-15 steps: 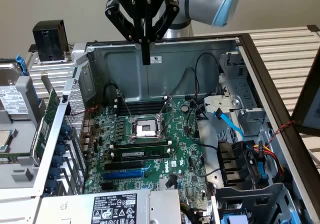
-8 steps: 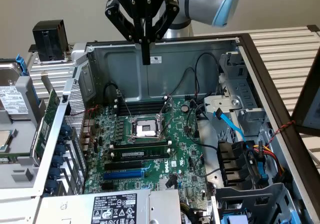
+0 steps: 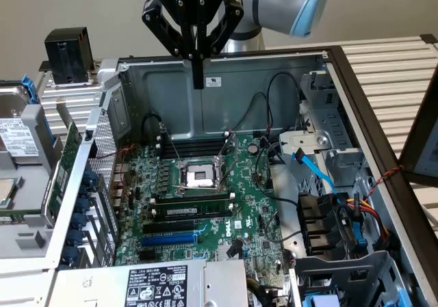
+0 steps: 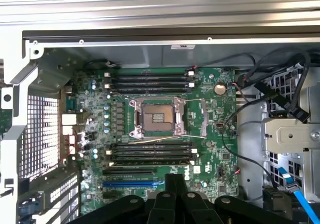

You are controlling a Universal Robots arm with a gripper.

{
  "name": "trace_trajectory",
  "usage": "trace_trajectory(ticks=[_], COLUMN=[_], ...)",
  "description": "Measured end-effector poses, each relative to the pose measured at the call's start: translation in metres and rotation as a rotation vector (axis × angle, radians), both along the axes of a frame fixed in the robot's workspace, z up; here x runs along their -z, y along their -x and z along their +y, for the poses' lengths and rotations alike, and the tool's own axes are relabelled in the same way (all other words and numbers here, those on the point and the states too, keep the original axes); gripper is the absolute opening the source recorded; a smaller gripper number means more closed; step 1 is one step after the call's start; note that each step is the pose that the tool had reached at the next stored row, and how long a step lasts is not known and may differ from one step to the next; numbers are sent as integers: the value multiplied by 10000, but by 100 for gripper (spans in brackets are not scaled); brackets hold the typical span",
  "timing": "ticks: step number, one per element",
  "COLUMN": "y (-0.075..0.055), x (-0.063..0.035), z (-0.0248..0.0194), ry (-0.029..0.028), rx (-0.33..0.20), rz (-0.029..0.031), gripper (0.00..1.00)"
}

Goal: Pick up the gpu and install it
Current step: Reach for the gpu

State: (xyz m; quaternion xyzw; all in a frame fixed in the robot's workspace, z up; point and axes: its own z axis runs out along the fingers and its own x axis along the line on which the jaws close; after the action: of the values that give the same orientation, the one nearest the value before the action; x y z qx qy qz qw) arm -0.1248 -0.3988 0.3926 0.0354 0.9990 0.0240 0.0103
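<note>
The claw of the arm is seen shut, its black fingers pressed together and holding nothing, hung above the far wall of an open computer case laid flat on a slatted desk. The gpu is found outside the case at the exterior view's left, as a green card set on edge just beside the perforated rear wall, between that wall and a hard drive with a white label; its cooler face cannot be made out from this side. The card is kept well apart from the claw and is touched by nothing but its rest. A black block is perched behind the hard drive. Inside the case, a green motherboard is exposed, with an open metal socket near its middle and a blue slot left unfilled closer to the labelled power supply. A blue cable is run through the drive bays at the exterior view's right. In the wrist view, the motherboard, socket and blue slot are looked down on, with the closed claw seen over the board's edge near that slot.
</note>
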Motion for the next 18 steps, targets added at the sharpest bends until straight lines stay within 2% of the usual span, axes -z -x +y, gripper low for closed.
trace_trajectory(ticks=[4,18], y=[95,727], x=[1,3], z=[0,0], ry=[0,0], rx=[0,0], rz=[0,-2], gripper=[11,11])
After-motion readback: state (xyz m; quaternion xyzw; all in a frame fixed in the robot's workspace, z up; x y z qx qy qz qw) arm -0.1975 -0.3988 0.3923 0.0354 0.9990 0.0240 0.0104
